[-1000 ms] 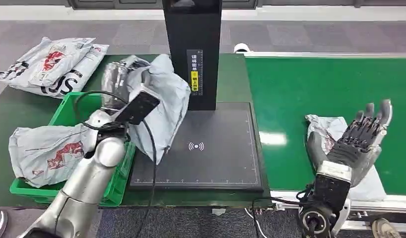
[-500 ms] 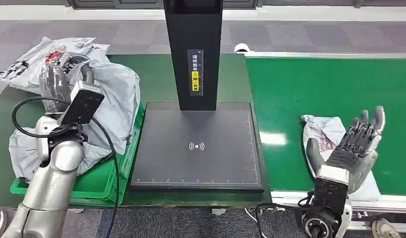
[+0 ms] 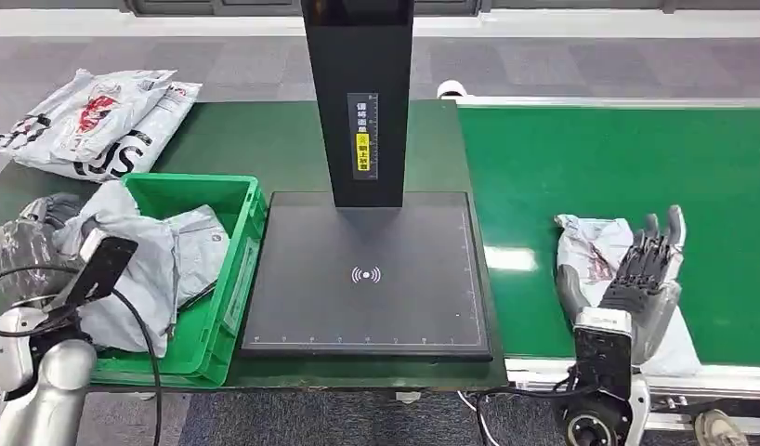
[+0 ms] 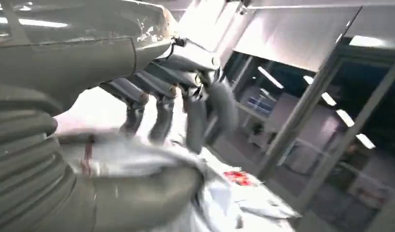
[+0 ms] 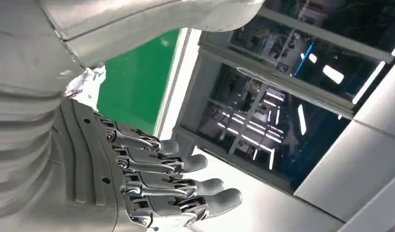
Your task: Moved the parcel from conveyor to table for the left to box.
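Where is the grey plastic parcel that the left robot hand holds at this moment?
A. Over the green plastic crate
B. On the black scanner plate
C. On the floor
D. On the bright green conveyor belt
A. In the head view the left robot hand holds the grey plastic parcel at the left side of the green plastic crate, with the bag draped over and into the crate; the black scanner plate is bare.

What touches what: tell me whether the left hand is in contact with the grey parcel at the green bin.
Touching. The left wrist view shows the left hand with fingers pressed into the grey parcel.
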Controlling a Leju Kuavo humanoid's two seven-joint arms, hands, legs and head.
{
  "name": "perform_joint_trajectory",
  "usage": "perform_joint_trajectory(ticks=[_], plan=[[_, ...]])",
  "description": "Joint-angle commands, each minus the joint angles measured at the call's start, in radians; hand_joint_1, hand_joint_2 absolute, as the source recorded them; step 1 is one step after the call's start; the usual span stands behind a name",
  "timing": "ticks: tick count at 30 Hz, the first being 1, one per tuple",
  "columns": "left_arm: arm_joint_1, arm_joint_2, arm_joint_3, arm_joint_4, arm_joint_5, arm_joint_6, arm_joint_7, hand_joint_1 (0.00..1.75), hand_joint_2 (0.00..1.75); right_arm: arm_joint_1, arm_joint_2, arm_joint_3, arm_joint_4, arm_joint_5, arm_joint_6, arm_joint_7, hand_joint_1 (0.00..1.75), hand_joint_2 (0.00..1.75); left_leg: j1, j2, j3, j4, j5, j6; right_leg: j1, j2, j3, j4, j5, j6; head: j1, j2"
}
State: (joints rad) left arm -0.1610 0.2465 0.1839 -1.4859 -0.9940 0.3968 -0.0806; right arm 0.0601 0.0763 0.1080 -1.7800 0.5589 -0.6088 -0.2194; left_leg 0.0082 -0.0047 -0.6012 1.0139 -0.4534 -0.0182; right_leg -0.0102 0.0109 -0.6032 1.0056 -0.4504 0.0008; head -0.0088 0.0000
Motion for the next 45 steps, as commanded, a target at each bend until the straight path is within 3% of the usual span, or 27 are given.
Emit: perform_joint_trajectory(ticks=[1,9,13,15,19,21,22,26,28,45], plan=[[0.034,-0.110,0.004,0.077,-0.083,-0.030,0.055,0.00,1.75,-0.014,-0.004,0.011,0.047,-0.001,0.016,0.019,0.00,1.75,-0.001,-0.001,0.005,-0.003,0.000,0.001,-0.001,-0.002,0.005,-0.003,0.000,0.000,0.000,0.000],[0.027,-0.120,-0.033,0.105,-0.064,-0.057,0.052,0.00,1.75,-0.013,-0.001,0.014,0.035,0.006,0.029,0.034,0.00,1.75,0.000,-0.001,0.006,-0.003,0.000,0.000,0.000,-0.003,0.006,-0.004,0.000,0.000,0.000,0.000],[0.014,-0.135,-0.096,0.127,0.055,-0.105,0.005,0.00,1.75,-0.022,-0.004,0.017,0.050,0.003,0.032,0.039,0.00,1.75,0.000,-0.002,0.004,-0.002,0.000,0.000,0.001,-0.004,0.004,-0.002,0.000,0.000,0.000,0.000],[0.017,-0.166,-0.131,0.092,0.242,-0.191,-0.068,0.00,1.75,-0.026,-0.006,0.016,0.060,0.001,0.030,0.040,0.00,1.75,-0.001,-0.002,0.004,-0.002,0.001,0.001,0.000,-0.004,0.004,-0.002,0.000,0.000,0.000,0.000],[0.025,-0.168,-0.161,0.060,0.244,-0.190,-0.042,0.00,1.75,-0.026,-0.007,0.014,0.064,0.000,0.028,0.039,0.00,1.75,-0.001,-0.003,0.003,-0.001,0.000,0.001,0.000,-0.005,0.004,-0.002,0.000,0.001,0.000,0.000],[0.032,-0.179,-0.156,0.037,0.394,-0.251,-0.087,0.00,1.75,-0.024,-0.011,0.016,0.066,-0.003,0.029,0.040,0.00,1.75,0.000,-0.002,0.003,-0.001,0.000,0.001,0.000,-0.003,0.004,-0.002,0.000,0.000,0.000,0.000],[0.033,-0.199,-0.176,0.005,0.638,-0.397,-0.142,0.00,1.75,-0.031,-0.015,0.019,0.084,-0.011,0.034,0.046,0.00,1.75,0.000,-0.001,0.005,-0.002,0.000,0.001,0.000,-0.004,0.006,-0.003,0.000,0.000,0.000,0.000],[0.004,-0.225,-0.331,-0.055,0.802,-0.450,-0.164,0.00,1.75,-0.070,-0.007,0.029,0.150,-0.021,0.041,0.044,0.00,1.75,0.000,-0.003,0.002,-0.001,0.000,0.001,0.000,-0.005,0.003,-0.002,0.000,0.000,0.000,0.000],[-0.025,-0.223,-0.400,-0.063,0.815,-0.403,-0.123,0.00,1.75,-0.089,-0.001,0.031,0.178,-0.023,0.036,0.044,0.00,1.75,0.000,-0.005,0.002,0.000,0.001,0.001,0.000,-0.007,0.004,-0.002,0.000,0.001,0.000,0.000],[-0.022,-0.194,-0.407,-0.058,0.839,-0.389,-0.128,0.00,1.75,-0.084,-0.006,0.034,0.168,-0.022,0.033,0.044,0.00,1.75,-0.001,-0.001,0.004,-0.001,0.000,0.001,0.000,-0.004,0.004,-0.002,0.001,0.001,0.000,0.000]])
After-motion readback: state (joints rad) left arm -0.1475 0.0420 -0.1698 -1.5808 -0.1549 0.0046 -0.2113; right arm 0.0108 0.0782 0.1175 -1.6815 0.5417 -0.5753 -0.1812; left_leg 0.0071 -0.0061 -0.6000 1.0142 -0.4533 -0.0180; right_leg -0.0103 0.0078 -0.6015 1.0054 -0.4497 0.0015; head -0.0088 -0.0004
